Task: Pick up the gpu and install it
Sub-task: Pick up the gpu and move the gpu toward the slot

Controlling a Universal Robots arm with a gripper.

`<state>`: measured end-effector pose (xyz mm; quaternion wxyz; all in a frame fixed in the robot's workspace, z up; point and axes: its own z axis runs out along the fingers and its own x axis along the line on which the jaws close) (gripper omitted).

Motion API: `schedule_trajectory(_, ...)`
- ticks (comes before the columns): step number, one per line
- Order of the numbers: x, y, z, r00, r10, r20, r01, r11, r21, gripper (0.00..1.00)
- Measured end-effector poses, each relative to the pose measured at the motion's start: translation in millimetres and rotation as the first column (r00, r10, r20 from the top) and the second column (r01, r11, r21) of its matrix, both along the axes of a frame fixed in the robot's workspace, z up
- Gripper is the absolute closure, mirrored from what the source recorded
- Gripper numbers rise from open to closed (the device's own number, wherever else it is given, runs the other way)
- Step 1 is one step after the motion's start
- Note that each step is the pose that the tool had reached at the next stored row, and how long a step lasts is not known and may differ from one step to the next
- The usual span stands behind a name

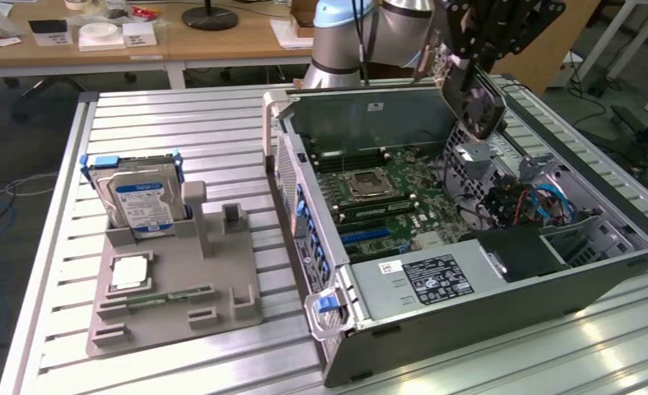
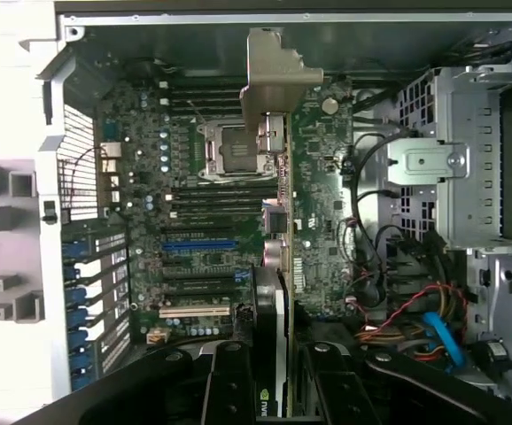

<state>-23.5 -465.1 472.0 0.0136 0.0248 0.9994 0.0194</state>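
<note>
The black two-fingered gripper (image 2: 278, 379) is clamped narrowly on the gpu (image 1: 474, 103), a thin green-and-black card with a silver metal bracket; the card hangs tilted above the open grey metal computer case (image 1: 521, 300); pickup looks done; seating it inside that case remains.

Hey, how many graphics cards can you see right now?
1. The gpu is gripped in the tool, hanging above the open computer case on the exterior view's right, not seated in a slot. Another could be hidden inside the case.
</note>
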Motion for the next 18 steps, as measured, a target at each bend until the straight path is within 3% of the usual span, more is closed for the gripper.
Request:
schedule_trajectory(6,17.3,0.3,-0.1,1.0000,0.000,0.0000,0.000,1.0000,0.0001,0.73)
schedule_trajectory(14,20.0,0.8,-0.5,1.0000,0.000,0.0001,0.000,1.0000,0.0004,0.73)
schedule_trajectory(18,33.3,1.9,-0.9,1.0000,0.000,0.0000,0.000,1.0000,0.0002,0.73)
